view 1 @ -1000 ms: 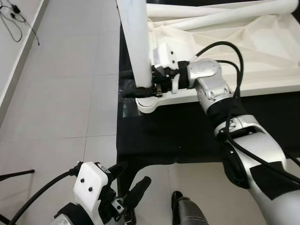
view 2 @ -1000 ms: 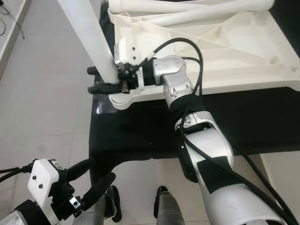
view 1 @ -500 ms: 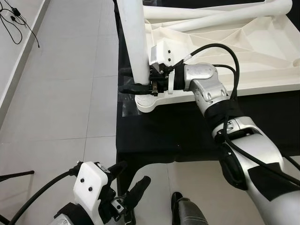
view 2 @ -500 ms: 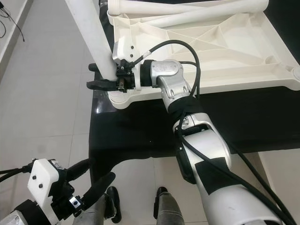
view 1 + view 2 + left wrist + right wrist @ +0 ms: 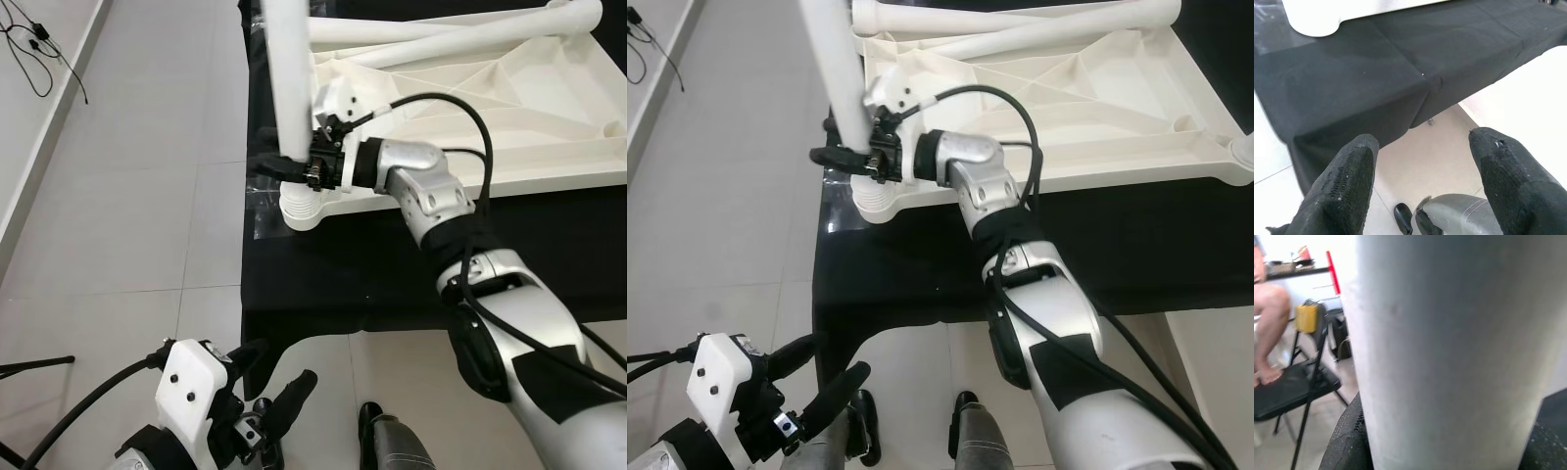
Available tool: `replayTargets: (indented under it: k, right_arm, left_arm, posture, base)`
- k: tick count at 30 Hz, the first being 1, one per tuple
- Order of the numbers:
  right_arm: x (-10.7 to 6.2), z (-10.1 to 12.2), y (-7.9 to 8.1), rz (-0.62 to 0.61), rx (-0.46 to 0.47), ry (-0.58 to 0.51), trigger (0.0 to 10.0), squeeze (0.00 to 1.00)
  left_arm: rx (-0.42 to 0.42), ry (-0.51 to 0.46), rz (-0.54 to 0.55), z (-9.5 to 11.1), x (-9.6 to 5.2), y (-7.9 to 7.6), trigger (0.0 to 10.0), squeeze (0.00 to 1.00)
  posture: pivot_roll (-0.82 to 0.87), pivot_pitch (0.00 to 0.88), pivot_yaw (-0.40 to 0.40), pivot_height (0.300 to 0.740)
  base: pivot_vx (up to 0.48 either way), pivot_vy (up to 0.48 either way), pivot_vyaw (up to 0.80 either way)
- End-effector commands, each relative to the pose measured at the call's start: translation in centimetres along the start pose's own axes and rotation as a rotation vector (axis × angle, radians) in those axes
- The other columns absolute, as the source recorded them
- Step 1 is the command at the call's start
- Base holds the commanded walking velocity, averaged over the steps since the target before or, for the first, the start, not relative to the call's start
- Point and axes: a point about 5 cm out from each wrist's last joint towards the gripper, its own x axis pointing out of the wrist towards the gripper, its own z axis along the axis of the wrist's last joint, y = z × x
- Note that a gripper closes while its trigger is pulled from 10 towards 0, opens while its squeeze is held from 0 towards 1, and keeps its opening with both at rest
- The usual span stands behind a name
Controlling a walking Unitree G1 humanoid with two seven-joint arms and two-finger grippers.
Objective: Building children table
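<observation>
A white plastic table top [image 5: 509,108] lies upside down on a black-draped table [image 5: 372,274]. One white table leg [image 5: 289,78] stands nearly upright over the ribbed corner socket [image 5: 299,208] at the near left corner. My right gripper [image 5: 284,166] is shut on this leg just above the socket; in the right wrist view the leg [image 5: 1449,352] sits between the black fingers. Two more white legs [image 5: 460,29] lie across the far side of the table top. My left gripper [image 5: 1420,181] hangs low beside the table's near left corner, open and holding nothing.
Grey floor tiles [image 5: 127,196] spread to the left, with black cables [image 5: 29,49] by the wall. The black cloth's front edge [image 5: 1415,112] hangs close to my left gripper. A person's bare leg [image 5: 1268,318] rests on a black folding chair [image 5: 1288,387] beyond the table.
My right gripper has turned at the wrist and carried the leg from a leftward lean to almost upright over the corner socket. The left arm has stayed put.
</observation>
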Motion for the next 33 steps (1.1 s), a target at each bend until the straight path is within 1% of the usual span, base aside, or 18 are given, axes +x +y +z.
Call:
replayTargets:
  k: [1,4,7,8,9,10,11,12,14,15,17,21,27,28,29,30,31,33]
  right_arm:
    - [-1.8,-6.8,1.1,-0.047,0.188,0.227,10.0,0.00]
    - [-2.1,-7.0,1.9,-0.134,0.115,0.182,10.0,0.00]
    - [-2.2,-7.1,2.3,-0.161,0.089,0.180,10.0,0.00]
    - [-1.9,-7.4,3.8,-0.238,0.054,0.191,10.0,0.00]
    - [-1.9,-7.4,3.8,-0.238,0.054,0.191,10.0,0.00]
    - [-1.9,-7.6,5.1,-0.353,0.020,0.207,10.0,0.00]
    - [-1.9,-7.6,5.1,-0.353,0.020,0.207,10.0,0.00]
    - [-2.1,-7.8,6.4,-0.468,0.007,0.232,10.0,0.00]
    - [-1.4,-8.6,9.5,-0.551,0.085,0.260,10.0,0.00]
    - [-1.4,-8.6,9.5,-0.551,0.085,0.260,10.0,0.00]
    - [-0.4,-8.9,11.0,-0.563,0.138,0.267,10.0,0.00]
    - [0.3,-9.2,11.3,-0.594,0.153,0.279,10.0,0.00]
    - [0.3,-9.5,11.3,-0.629,0.174,0.289,10.0,0.00]
    - [-0.1,-9.8,11.3,-0.673,0.182,0.302,10.0,0.00]
    - [-0.1,-9.8,11.3,-0.673,0.182,0.302,10.0,0.00]
    - [-0.5,-9.9,11.4,-0.716,0.176,0.315,10.0,0.00]
    - [-0.5,-9.9,11.4,-0.716,0.176,0.315,10.0,0.00]
    - [-0.5,-10.2,11.8,-0.729,0.175,0.335,10.0,0.00]
  left_arm:
    - [-0.007,0.010,-0.012,-0.1,-0.2,-0.3,10.0,0.00]
    - [-0.007,0.013,-0.013,-0.1,-0.2,-0.3,10.0,0.00]
    - [-0.007,0.014,-0.013,-0.1,-0.3,-0.3,10.0,0.00]
    - [-0.007,0.014,-0.012,-0.1,-0.3,-0.2,10.0,0.00]
    - [-0.007,0.014,-0.012,-0.1,-0.3,-0.2,10.0,0.00]
    - [-0.007,0.014,-0.012,-0.1,-0.3,-0.2,10.0,0.00]
    - [-0.007,0.014,-0.012,-0.1,-0.3,-0.2,10.0,0.00]
    - [-0.007,0.013,-0.012,-0.1,-0.3,-0.2,10.0,0.00]
    - [-0.005,0.012,-0.010,-0.1,-0.2,-0.1,10.0,0.00]
    - [-0.005,0.012,-0.010,-0.1,-0.2,-0.1,10.0,0.00]
    - [-0.005,0.011,-0.008,-0.1,-0.2,0.0,10.0,0.00]
    - [-0.008,0.003,0.001,-0.1,0.0,0.1,10.0,0.00]
    - [-0.008,-0.009,0.016,0.0,0.1,0.4,10.0,0.00]
    - [0.002,-0.054,0.078,0.6,0.1,1.4,10.0,0.00]
    - [0.002,-0.054,0.078,0.6,0.1,1.4,10.0,0.00]
    - [0.050,-0.086,0.140,1.4,-0.2,2.7,10.0,0.00]
    - [0.050,-0.086,0.140,1.4,-0.2,2.7,10.0,0.00]
    - [0.089,-0.144,0.190,3.0,-0.5,4.3,10.0,0.00]
  posture:
    - [0.10,0.410,0.027,0.740]
    - [0.09,0.407,0.026,0.740]
    - [0.09,0.408,0.023,0.740]
    - [0.08,0.411,0.022,0.740]
    - [0.08,0.411,0.022,0.740]
    - [0.08,0.413,0.019,0.740]
    - [0.08,0.413,0.019,0.740]
    - [0.08,0.413,0.019,0.740]
    - [0.08,0.411,0.023,0.740]
    - [0.08,0.411,0.023,0.740]
    - [0.08,0.407,0.021,0.740]
    - [0.08,0.393,0.012,0.740]
    - [0.08,0.384,0.008,0.740]
    - [0.08,0.368,0.009,0.740]
    - [0.08,0.368,0.009,0.740]
    - [0.09,0.361,0.008,0.740]
    - [0.09,0.361,0.008,0.740]
    - [0.10,0.338,0.011,0.740]
  base:
    - [0.000,0.000,0.00]
    - [0.000,0.000,0.00]
    - [0.000,0.000,0.00]
    - [0.000,0.000,0.00]
    - [0.000,0.000,0.00]
    - [0.000,0.000,0.00]
    - [0.000,0.000,0.00]
    - [0.000,0.000,0.00]
    - [0.000,0.000,0.00]
    - [0.000,0.000,0.00]
    - [0.000,0.000,0.00]
    - [0.000,0.000,0.00]
    - [0.000,0.000,0.00]
    - [0.000,0.000,0.00]
    - [0.000,0.000,0.00]
    - [0.000,0.000,0.00]
    - [0.000,0.000,0.00]
    - [0.000,0.000,0.00]
